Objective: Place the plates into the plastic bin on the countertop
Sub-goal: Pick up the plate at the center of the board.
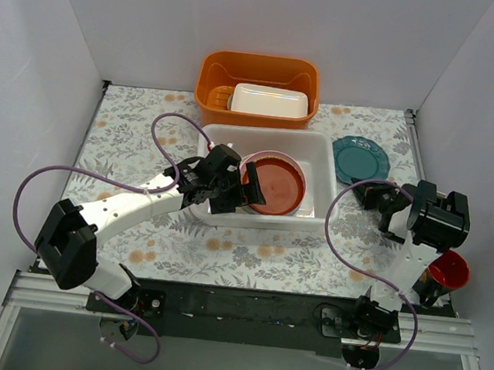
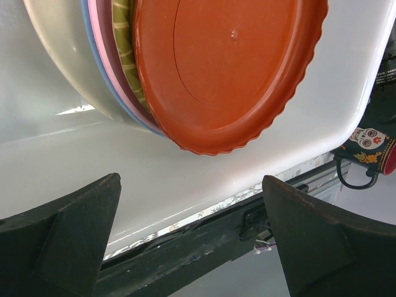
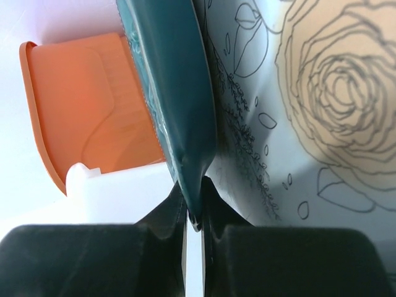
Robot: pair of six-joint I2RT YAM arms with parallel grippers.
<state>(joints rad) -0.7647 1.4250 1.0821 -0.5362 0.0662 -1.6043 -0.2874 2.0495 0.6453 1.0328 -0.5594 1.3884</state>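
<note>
Inside, plastic bin (image 1: 322,153) holding stacked plates (image 1: 275,186) (red-brown topmost), left claw (image 2: 190,185) gaping, empty, right claw (image 3: 195,216) pinching teal plate (image 1: 361,160) rim

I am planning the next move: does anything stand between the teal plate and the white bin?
Nothing visible does. The teal plate lies right of the bin, its rim pinched by the right hand. The left hand hangs over the bin's left part, by the stacked plates.
</note>
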